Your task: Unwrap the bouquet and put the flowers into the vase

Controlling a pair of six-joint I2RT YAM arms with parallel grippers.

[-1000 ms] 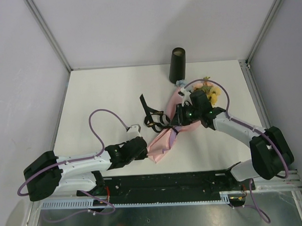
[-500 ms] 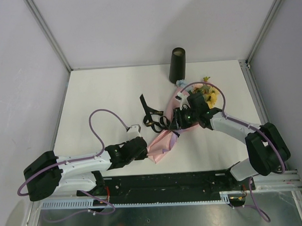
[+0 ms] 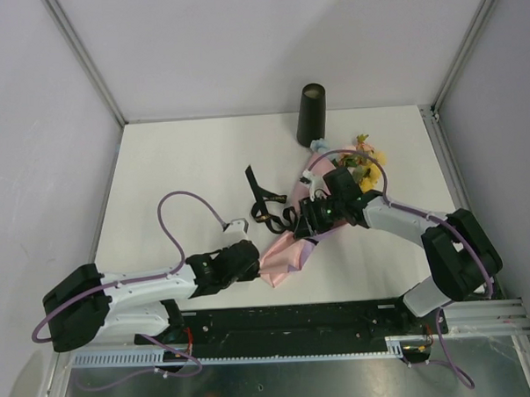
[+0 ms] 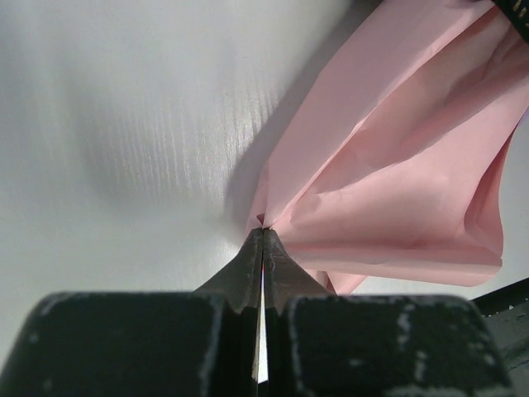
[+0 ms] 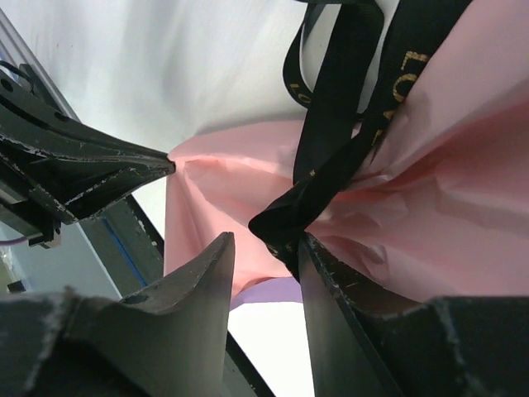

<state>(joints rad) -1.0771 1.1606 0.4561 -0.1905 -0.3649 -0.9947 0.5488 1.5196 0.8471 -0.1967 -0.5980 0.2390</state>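
Note:
The bouquet (image 3: 287,248) lies slantwise on the white table, its pink paper (image 4: 397,174) pointing toward the near left. The flowers (image 3: 366,166) stick out at its far right end, yellow and peach. Loose black ribbon (image 3: 265,204) trails to the left of its waist. My left gripper (image 3: 252,261) is shut on the paper's pointed tip (image 4: 261,222). My right gripper (image 3: 311,216) hangs over the waist, open, with the black ribbon knot (image 5: 285,223) between its fingers and against the right one. The black vase (image 3: 311,115) stands upright at the table's back edge.
A black and metal rail (image 3: 288,325) runs along the near edge of the table. Enclosure walls and frame posts close in the left, right and back. In the right wrist view the left gripper's fingers (image 5: 91,165) show at the paper's tip.
My right gripper has opened and moved slightly down and toward the near side, still over the bouquet's waist. The left gripper has kept its hold on the paper tip.

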